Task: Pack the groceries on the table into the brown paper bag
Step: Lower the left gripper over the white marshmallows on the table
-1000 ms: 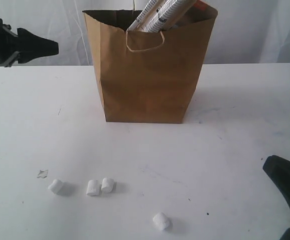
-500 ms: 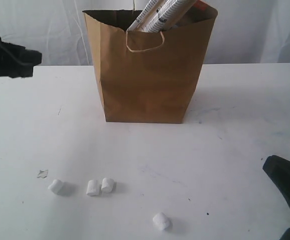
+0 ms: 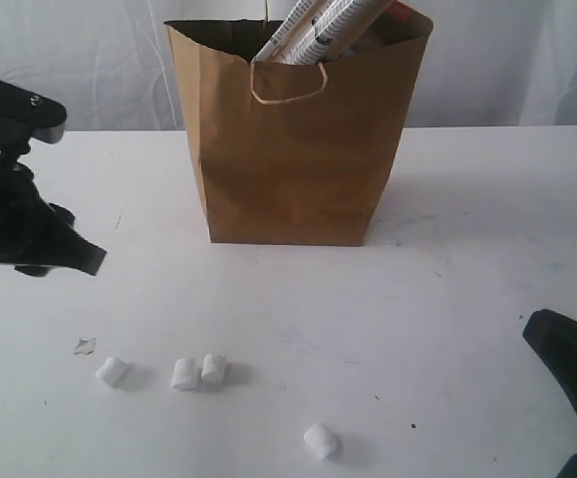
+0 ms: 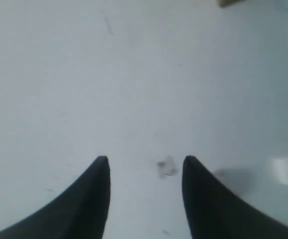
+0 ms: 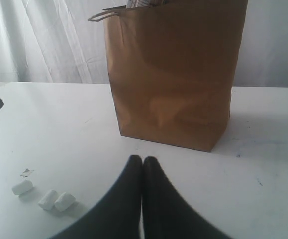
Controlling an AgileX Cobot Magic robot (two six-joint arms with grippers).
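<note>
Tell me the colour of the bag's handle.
The handle is pale beige, lighter than the brown bag; the exterior view shows it best.

1. The left gripper [image 4: 144, 162] is seen in its wrist view as two matte black fingers [image 4: 91, 199]. Each is broad at the root and narrowed along a curved edge to a blunt point.
2. The right gripper [image 5: 143, 160] is made up of the same black, horn-shaped fingers [image 5: 126, 199], and a faint sheen is carried along their rounded backs.
3. In the exterior view, the left arm's black blocky housing [image 3: 9, 214] is topped by a flat dark plate [image 3: 9, 100] with rounded corners, in which small pale screw heads [image 3: 33, 100] are set.
4. The right arm's smooth black wedge-shaped casing [image 3: 572, 368] is cut off by the picture's edge.
</note>
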